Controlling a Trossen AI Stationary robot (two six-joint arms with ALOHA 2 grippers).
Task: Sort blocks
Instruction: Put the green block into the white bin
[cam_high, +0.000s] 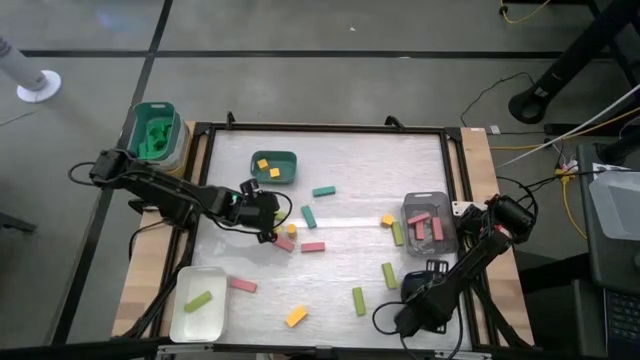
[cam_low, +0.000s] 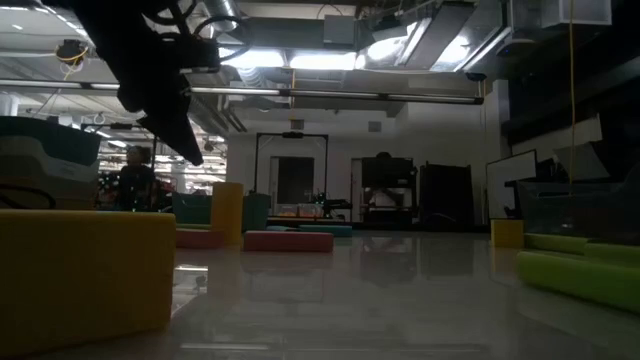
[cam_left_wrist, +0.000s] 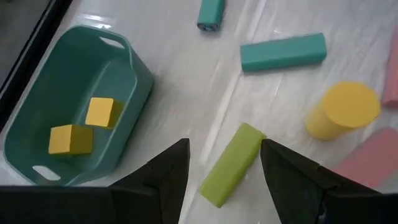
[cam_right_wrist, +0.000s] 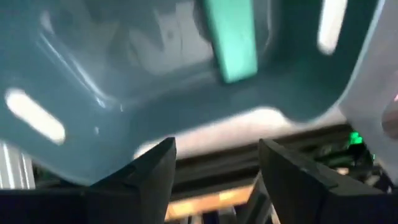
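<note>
A pale, glossy desk (cam_high: 330, 190) inside a black frame is filling the centre of the high view, with grey floor and cables around it and blocks lying scattered across it. The left hand (cam_high: 268, 215) is hovering left of centre with its fingers spread and nothing between them. In the left wrist view a lime block (cam_left_wrist: 231, 163) is lying flat on the desk directly between and just ahead of those fingers, its long axis running nearly along the reach of the hand and slightly slanted, so I judge the fingers would close across its narrow width. A yellow cylinder (cam_left_wrist: 343, 118) and a pink block (cam_left_wrist: 373, 165) are sitting close beside it, and a teal tray (cam_left_wrist: 134, 81) holding two yellow cubes (cam_left_wrist: 99, 112) is lying to the other side. The left arm is clearly the nearer one. The right hand (cam_high: 422, 282) is at the lower right of the high view, fingers spread and empty, over the bare desk. A grey tray (cam_high: 430, 222) at the right is holding pink blocks, and a white tray (cam_high: 197, 303) at the lower left is holding one lime block.
</note>
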